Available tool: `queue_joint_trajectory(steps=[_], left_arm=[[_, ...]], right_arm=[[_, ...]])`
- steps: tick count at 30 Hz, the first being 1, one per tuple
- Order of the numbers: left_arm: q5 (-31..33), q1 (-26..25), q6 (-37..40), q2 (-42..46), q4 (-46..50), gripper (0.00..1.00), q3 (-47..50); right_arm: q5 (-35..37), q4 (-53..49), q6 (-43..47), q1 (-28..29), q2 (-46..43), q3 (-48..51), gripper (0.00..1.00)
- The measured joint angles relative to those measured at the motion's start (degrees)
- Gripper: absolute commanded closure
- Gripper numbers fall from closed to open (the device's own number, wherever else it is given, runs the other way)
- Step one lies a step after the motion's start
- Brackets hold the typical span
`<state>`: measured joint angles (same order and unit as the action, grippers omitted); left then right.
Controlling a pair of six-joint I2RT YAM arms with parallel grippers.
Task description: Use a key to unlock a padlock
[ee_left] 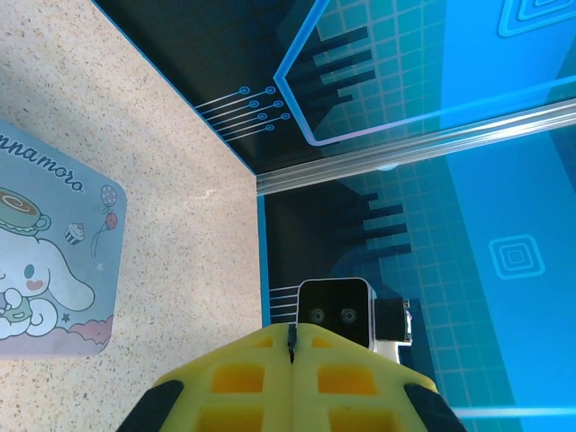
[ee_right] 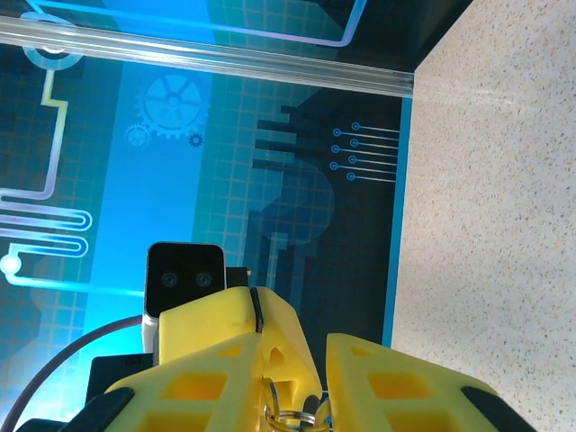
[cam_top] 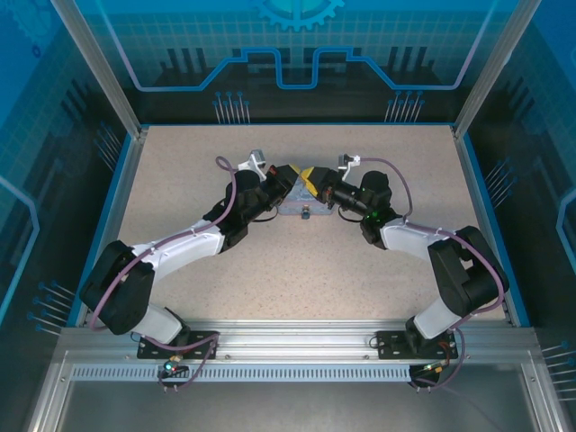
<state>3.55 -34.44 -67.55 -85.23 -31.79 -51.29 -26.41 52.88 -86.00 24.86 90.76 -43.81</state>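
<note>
My left gripper point(ee_left: 292, 340) is shut, and a thin dark sliver of metal, the key point(ee_left: 292, 343), is pinched edge-on between its yellow fingertips. In the right wrist view those shut fingertips point(ee_right: 236, 313) poke in between the fingers of my right gripper point(ee_right: 310, 396), which stand apart. A small metal ring point(ee_right: 292, 418) hangs there at the bottom edge. Both grippers meet above the pale blue tin point(cam_top: 290, 209) in the top view. A tiny dark bluish thing, the padlock point(cam_top: 306, 214) by its look, sits at the tin's near edge.
The cartoon-printed tin point(ee_left: 54, 261) lies flat on the speckled table point(cam_top: 297, 270), at mid-table. Blue walls and aluminium posts point(cam_top: 99, 67) fence the table on three sides. Both arms reach inward from the near rail point(cam_top: 288, 346).
</note>
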Motion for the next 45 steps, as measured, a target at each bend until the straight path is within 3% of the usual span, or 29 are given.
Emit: queue_joint_trajectory(steps=[11,29,39,45], left_arm=[[0.79,-0.02,0.00,0.02,-0.11,1.00,0.00],[1.14,-0.02,0.00,0.02,-0.02,1.00,0.00],[1.20,-0.02,0.00,0.02,-0.15,1.00,0.00],[1.42,-0.02,-0.02,0.02,-0.72,1.00,0.00]], right_arm=[[-0.66,0.76,-0.22,0.33,-0.13,0.11,0.77],[-1.07,1.20,-0.20,0.33,-0.55,0.42,0.91],[-1.16,1.18,-0.35,0.33,-0.52,0.22,0.85],[-1.53,1.01,-0.44,0.33,-0.35,-0.55,0.88]])
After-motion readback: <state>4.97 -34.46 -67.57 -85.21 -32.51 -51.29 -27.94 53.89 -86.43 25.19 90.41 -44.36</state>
